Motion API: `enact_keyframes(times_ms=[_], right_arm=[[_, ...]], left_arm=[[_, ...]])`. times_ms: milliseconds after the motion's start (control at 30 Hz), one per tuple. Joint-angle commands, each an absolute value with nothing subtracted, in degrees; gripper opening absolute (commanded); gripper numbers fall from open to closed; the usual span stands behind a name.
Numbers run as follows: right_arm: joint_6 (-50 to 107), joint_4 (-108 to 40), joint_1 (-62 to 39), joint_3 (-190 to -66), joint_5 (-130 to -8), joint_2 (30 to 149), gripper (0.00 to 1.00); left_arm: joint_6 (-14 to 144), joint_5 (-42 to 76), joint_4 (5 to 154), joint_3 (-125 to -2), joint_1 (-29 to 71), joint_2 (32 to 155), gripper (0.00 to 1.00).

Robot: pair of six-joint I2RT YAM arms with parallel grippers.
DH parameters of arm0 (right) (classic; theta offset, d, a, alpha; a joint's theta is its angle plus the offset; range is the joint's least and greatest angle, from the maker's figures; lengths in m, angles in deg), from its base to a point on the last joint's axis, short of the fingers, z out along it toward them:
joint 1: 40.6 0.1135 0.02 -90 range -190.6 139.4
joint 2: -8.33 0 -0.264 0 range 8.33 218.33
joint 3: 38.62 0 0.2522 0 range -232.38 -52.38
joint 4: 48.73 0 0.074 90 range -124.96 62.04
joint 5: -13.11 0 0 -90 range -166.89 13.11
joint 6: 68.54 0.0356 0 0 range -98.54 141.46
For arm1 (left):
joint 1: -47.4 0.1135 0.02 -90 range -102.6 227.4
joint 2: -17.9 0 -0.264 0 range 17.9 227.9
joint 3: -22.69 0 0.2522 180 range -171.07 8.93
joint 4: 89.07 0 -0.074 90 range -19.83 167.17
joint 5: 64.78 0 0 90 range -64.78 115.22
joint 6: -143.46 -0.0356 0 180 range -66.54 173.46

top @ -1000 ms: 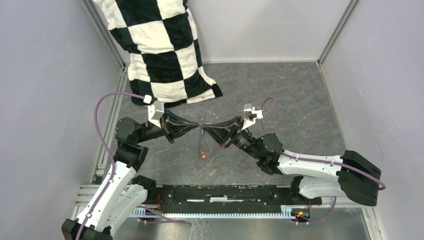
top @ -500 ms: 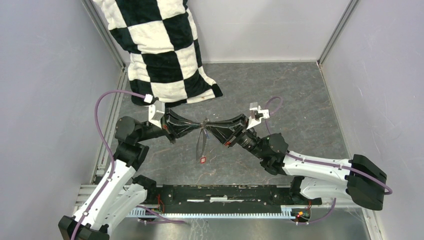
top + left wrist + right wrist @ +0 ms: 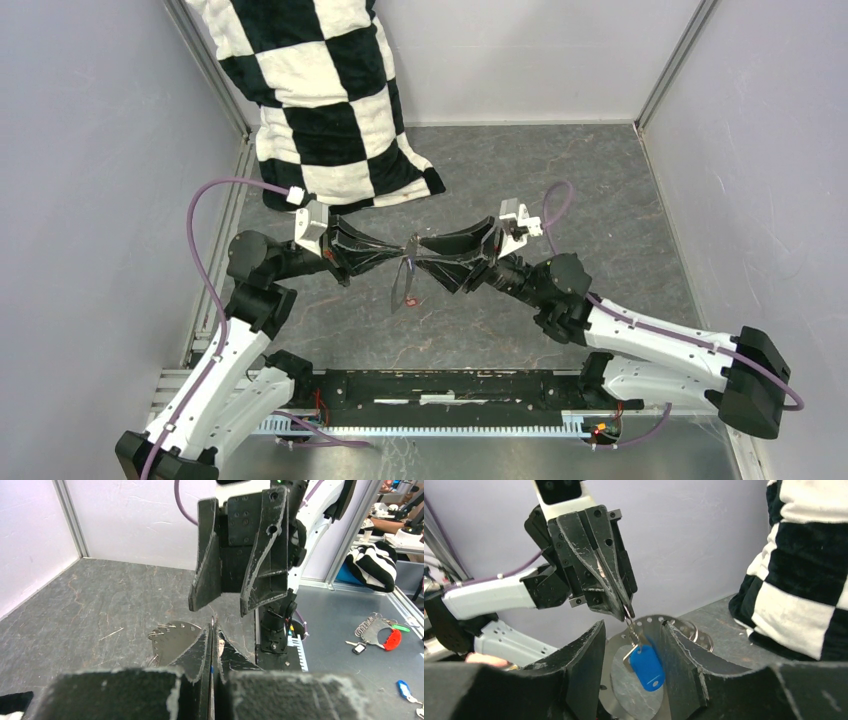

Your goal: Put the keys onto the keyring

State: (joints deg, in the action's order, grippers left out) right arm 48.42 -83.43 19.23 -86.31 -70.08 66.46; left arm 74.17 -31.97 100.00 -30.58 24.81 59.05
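The keyring (image 3: 400, 285), a thin grey hoop with small holes along its rim, hangs from my left gripper (image 3: 403, 257), which is shut on its top edge. The red key (image 3: 412, 301) dangles at the hoop's bottom. In the right wrist view the blue key (image 3: 646, 665) hangs on a small wire ring just under the left gripper (image 3: 628, 614), in front of the keyring (image 3: 650, 620). My right gripper (image 3: 633, 625) is open, its jaws either side of the blue key without touching it. In the left wrist view the right gripper (image 3: 222, 607) hovers above my left gripper (image 3: 212, 630) and the keyring (image 3: 175, 637).
A black-and-white checkered cloth (image 3: 320, 100) lies at the back left, close behind the left arm. Grey walls enclose the floor on three sides. A black rail (image 3: 450, 385) runs along the near edge. Other keys (image 3: 375, 635) lie on a surface outside the enclosure.
My right gripper has opened and its arm has shifted right. The keyring has swung and tilted, lifting the red key slightly. My left gripper has stayed put.
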Motion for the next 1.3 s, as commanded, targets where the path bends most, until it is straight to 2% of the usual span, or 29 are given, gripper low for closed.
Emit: enact_keyframes(times_ms=[0,400,633,767,1000,1167,1267], right_arm=[[39.16,-71.05,16.39,-94.99,-56.87,66.32,0.51],[30.00,-57.25,12.60,-104.02,-44.00,69.22,0.51],[30.02,-56.98,12.23,-105.17,-41.99,69.93,0.36],[30.83,-57.86,12.07,-105.35,-41.04,70.27,0.21],[31.39,-57.29,11.98,-105.89,-40.57,71.18,0.01],[29.34,-51.87,11.79,-108.26,-42.58,71.51,0.00],[26.22,-43.44,11.68,-112.53,-43.10,72.93,0.01]], left_arm=[[77.02,-35.04,102.57,-33.83,24.49,59.16,0.02],[76.50,-38.30,101.52,-34.70,24.02,59.82,0.02],[75.88,-38.41,101.08,-34.68,23.79,59.82,0.02],[75.23,-38.30,100.46,-34.53,23.73,59.58,0.02],[73.27,-38.02,98.48,-34.28,23.59,59.43,0.02],[64.32,-37.57,88.29,-35.11,23.43,59.73,0.02],[52.24,-36.79,75.21,-37.83,23.49,61.23,0.14]])
